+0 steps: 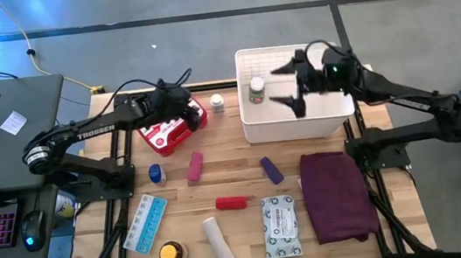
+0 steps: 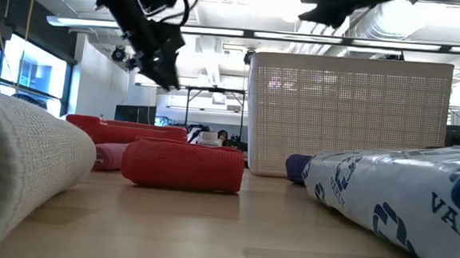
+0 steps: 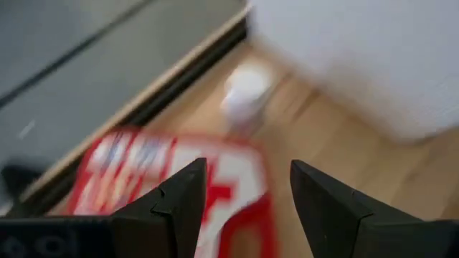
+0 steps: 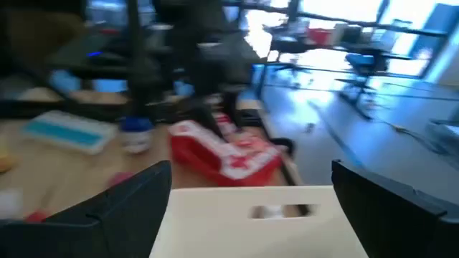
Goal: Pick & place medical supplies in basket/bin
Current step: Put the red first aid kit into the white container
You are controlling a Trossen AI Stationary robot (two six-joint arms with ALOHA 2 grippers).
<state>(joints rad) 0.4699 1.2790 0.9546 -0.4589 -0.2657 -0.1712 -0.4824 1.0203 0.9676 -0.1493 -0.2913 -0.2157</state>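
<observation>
A: What is hard to make out here?

B: In the left wrist view everything is blurred: the red first-aid case (image 3: 215,193) in the lower centre runs behind the dark fingers (image 3: 172,208), and a small white bottle (image 3: 246,97) above centre has no readable label.

A: And elsewhere?

B: In the right wrist view the basket (image 4: 251,215) is cut off by the bottom edge. In the low view, the white roll (image 2: 20,152) leaves the left edge and the grey-white packet (image 2: 402,195) leaves the right edge.
</observation>
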